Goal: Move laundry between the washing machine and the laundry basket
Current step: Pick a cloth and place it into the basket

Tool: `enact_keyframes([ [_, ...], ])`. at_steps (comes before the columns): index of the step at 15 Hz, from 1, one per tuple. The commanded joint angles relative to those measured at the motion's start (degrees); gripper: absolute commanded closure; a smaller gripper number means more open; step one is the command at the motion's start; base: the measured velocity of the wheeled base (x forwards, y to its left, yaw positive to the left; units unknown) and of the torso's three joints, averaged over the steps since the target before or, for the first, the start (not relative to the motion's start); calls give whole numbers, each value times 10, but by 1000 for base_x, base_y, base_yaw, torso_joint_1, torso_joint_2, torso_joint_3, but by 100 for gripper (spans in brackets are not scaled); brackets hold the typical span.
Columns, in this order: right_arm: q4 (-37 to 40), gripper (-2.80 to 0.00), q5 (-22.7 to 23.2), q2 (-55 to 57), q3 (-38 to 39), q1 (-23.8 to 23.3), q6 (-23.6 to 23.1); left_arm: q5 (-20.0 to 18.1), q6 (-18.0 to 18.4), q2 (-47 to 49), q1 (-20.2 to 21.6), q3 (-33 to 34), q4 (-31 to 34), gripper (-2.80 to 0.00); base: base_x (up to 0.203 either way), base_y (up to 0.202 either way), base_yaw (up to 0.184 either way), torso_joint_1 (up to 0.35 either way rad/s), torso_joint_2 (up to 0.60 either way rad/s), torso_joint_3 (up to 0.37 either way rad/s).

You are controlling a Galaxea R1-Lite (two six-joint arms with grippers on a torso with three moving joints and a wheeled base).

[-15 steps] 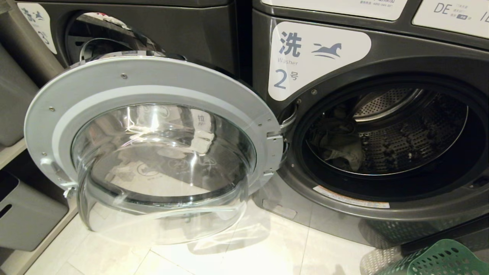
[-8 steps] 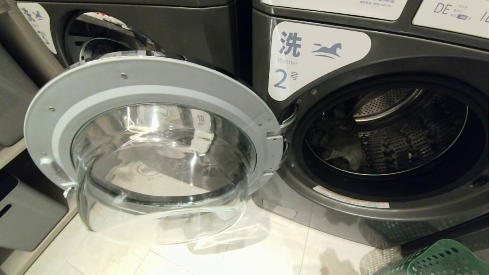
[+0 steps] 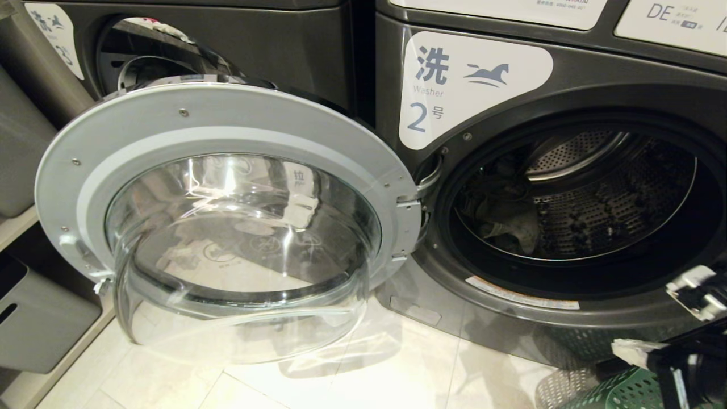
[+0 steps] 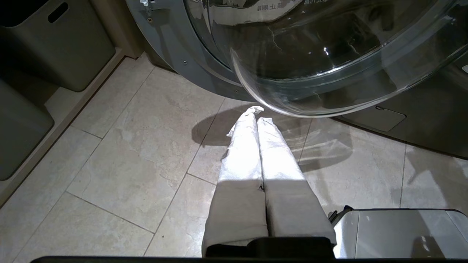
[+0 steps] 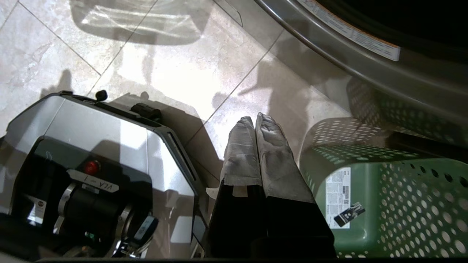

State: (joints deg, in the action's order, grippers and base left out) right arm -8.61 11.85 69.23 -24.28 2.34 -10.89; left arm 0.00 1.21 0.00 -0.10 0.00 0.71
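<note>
The washing machine [image 3: 568, 85] marked 2 stands with its round glass door [image 3: 227, 130] swung wide to the left. The grey-olive laundry [image 3: 508, 224] lies crumpled in the left of the drum. The green laundry basket [image 3: 619, 392] sits on the floor at the lower right, below the drum opening; its holed wall and white label show in the right wrist view [image 5: 384, 204]. My right gripper [image 5: 255, 118] is shut and empty, low beside the basket and just inside the head view [image 3: 627, 347]. Over the floor tiles under the door glass, my left gripper [image 4: 257, 113] hangs shut and empty.
Plain grey bins [image 3: 34, 318] line shelves at the left, beside the open door. Another dark washer [image 3: 255, 45] stands behind the door. My base's silver housing [image 5: 91, 153] lies close to the left of the right gripper. Pale floor tiles [image 3: 341, 375] run along the machines' front.
My right arm has moved into the head view at the lower right, above the basket. Door, laundry and basket have not moved.
</note>
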Motion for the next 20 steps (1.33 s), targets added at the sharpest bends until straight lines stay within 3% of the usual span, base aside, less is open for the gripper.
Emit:
enact_keyframes([
  [1,-87,0,2,168,-2,4,1,0,0,-1,0,1,0,0,0,0,0,0,0,0],
  [4,-246,0,-13,303,-37,4,18,0,0,-1,0,1,0,0,0,0,0,0,0,0],
  [5,-285,-280,-26,336,-64,4,25,0,0,-1,0,1,0,0,0,0,0,0,0,0],
  [7,-358,-280,-47,386,-115,5,41,0,0,-1,0,1,0,0,0,0,0,0,0,0],
  [10,-457,-280,-71,434,-124,6,43,0,0,-1,0,1,0,0,0,0,0,0,0,0],
  [12,-483,-280,-88,463,-126,6,36,0,0,-1,0,1,0,0,0,0,0,0,0,0],
  [15,-542,-280,-122,501,-139,7,2,0,0,-1,0,1,0,0,0,0,0,0,0,0],
  [17,-544,-280,-131,509,-140,6,-56,0,0,-1,0,1,0,0,0,0,0,0,0,0],
  [20,-551,-280,-136,531,-174,7,-67,0,0,-1,0,1,0,0,0,0,0,0,0,0],
])
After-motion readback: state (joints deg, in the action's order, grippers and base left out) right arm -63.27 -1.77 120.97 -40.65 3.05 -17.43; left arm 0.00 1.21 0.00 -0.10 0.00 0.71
